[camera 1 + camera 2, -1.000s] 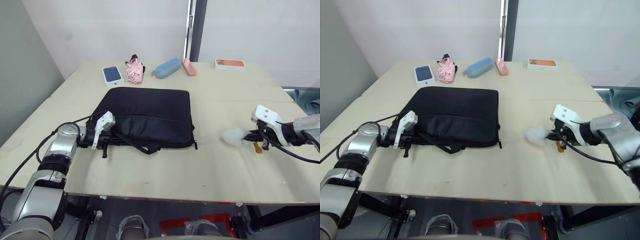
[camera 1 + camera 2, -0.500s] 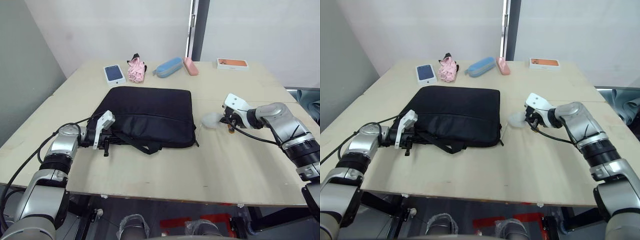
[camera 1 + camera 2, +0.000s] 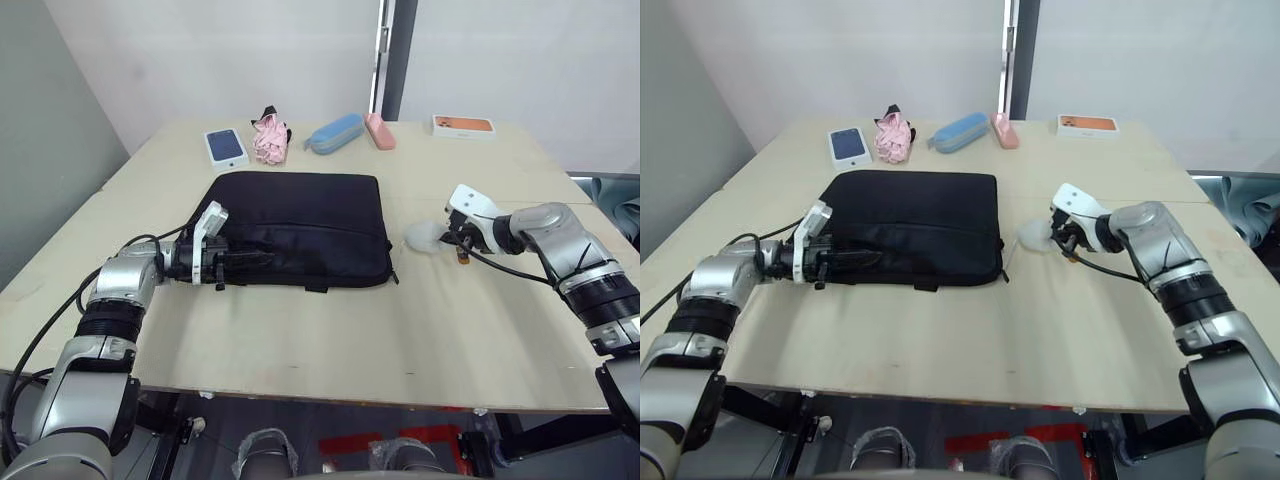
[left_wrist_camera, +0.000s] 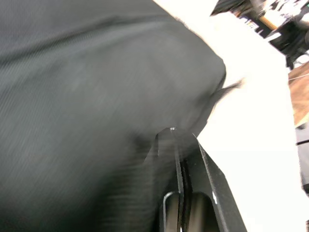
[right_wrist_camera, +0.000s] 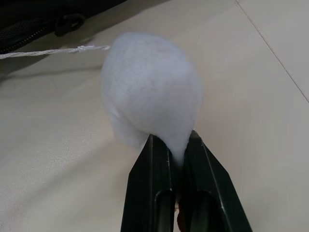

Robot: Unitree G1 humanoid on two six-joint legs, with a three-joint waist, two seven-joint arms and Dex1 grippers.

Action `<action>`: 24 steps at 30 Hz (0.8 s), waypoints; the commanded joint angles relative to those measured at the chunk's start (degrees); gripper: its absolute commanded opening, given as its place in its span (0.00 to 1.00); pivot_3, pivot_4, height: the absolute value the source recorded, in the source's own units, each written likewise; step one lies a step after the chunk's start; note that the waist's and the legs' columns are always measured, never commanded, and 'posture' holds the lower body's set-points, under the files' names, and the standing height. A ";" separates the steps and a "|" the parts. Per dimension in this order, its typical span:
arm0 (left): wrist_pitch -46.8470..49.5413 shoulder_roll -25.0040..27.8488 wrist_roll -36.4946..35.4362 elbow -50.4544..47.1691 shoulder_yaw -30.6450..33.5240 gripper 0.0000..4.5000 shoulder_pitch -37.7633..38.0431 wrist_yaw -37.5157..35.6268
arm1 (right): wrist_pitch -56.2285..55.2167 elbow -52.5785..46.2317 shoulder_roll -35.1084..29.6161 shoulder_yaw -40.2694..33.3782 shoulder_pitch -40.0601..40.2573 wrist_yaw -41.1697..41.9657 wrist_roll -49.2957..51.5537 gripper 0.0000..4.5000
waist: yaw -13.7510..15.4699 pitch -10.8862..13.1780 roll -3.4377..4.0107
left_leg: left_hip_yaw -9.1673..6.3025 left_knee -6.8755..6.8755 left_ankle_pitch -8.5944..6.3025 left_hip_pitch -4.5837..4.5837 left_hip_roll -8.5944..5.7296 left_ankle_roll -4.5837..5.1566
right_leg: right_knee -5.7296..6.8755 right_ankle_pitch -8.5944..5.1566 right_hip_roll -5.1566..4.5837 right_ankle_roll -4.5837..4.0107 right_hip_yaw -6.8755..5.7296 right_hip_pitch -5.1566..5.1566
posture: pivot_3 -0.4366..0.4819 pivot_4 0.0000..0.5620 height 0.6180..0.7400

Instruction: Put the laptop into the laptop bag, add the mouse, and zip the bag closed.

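Handles now tucked flat, the left gripper (image 3: 222,268) pinches the laptop bag (image 3: 295,228) at centre frame; the right gripper (image 3: 452,238) stays clamped on a white fluffy puff (image 3: 422,236), centre-right beside the bag.

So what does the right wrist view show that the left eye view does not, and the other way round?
Right wrist view: a thin white string lying on the table. Left eye view: the left gripper at the bag's left edge, plus a blue oval pouch and a flat orange box farther back. Both: the right gripper shut on a puffy white rounded object, the flat black fabric laptop bag, the beige wooden table.
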 commanded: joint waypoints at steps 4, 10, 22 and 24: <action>-5.86 -1.13 2.94 5.95 1.94 0.00 -3.05 8.81 | 0.71 -5.05 -1.31 -2.45 2.04 1.38 0.95 0.00 | -0.10 0.01 0.01 | 0.02 -0.05 0.01 0.03 0.02 -0.01 | 0.01 0.00 0.05 0.00 0.01 0.00 | 0.48 0.27 1.00; -12.92 -3.33 6.93 17.29 1.59 0.00 -7.42 15.87 | 1.85 -7.50 -1.79 -2.86 3.22 1.89 1.40 0.00 | -0.03 0.01 0.01 | 0.00 0.04 0.01 0.06 0.01 0.00 | 0.04 0.02 0.03 0.02 0.02 0.06 | 0.48 0.27 1.00; -11.20 -1.86 13.10 21.35 -4.80 0.00 -6.24 13.13 | 2.76 -9.90 -2.83 -4.06 2.49 3.59 2.43 0.00 | -0.04 -0.02 0.05 | 0.04 0.08 0.01 0.22 0.00 -0.01 | 0.13 0.03 0.00 0.02 0.09 0.19 | 0.48 0.27 1.00; -11.16 -1.75 13.90 21.74 -5.55 0.00 -6.10 12.82 | 2.18 -8.22 -2.11 -3.93 0.78 2.81 1.86 0.00 | -0.18 -0.05 0.09 | 0.07 0.09 0.01 0.26 -0.02 0.00 | 0.18 0.03 -0.02 0.02 0.13 0.20 | 0.48 0.27 1.00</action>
